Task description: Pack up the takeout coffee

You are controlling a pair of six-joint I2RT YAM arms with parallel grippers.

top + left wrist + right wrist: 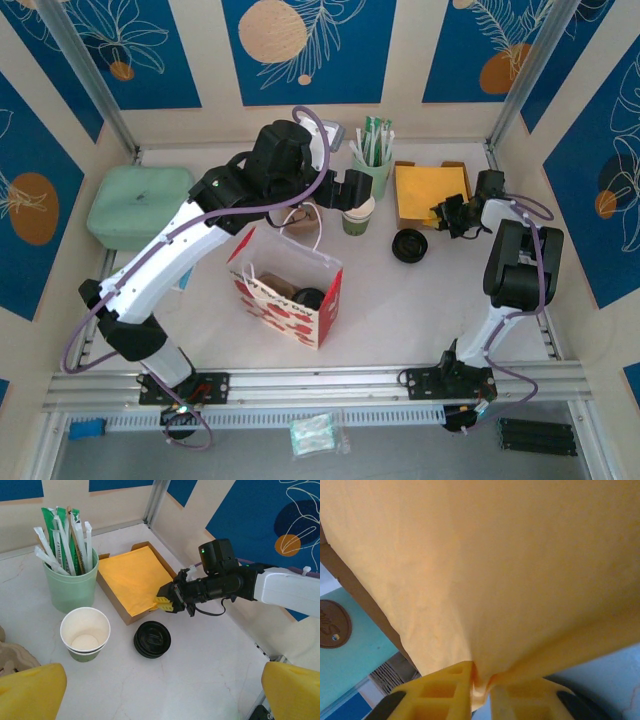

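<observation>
Cup: the white paper cup point(85, 632) with a green lower band stands upright and lidless on the counter point(200, 665), in front of the tumbler point(70, 587).
Lid: the round black plastic lid point(152, 639) lies flat just beside the cup, apart from it, near the front wall of the cardboard tray point(111, 596).
Left fingers: the left fingers point(32, 687) are spread wide and hold nothing. In the left wrist view the cup sits ahead of them, nearer the left-hand pad, with no contact.
Right fingers: the right fingers point(445, 690) are closed, pinching the near edge of the yellow sheet point(495, 570). They are apart from the lid and cup.
Materials: the sheet is thin, matte and soft, puckered at the pinch. The tray is shallow brown card. The tumbler is smooth pale mint.
Containers: the cup is empty. The tumbler holds wrapped white and green sticks point(65, 540). The tray holds the yellow sheet. The open red-patterned paper bag point(290, 290) holds something dark that I cannot identify.
</observation>
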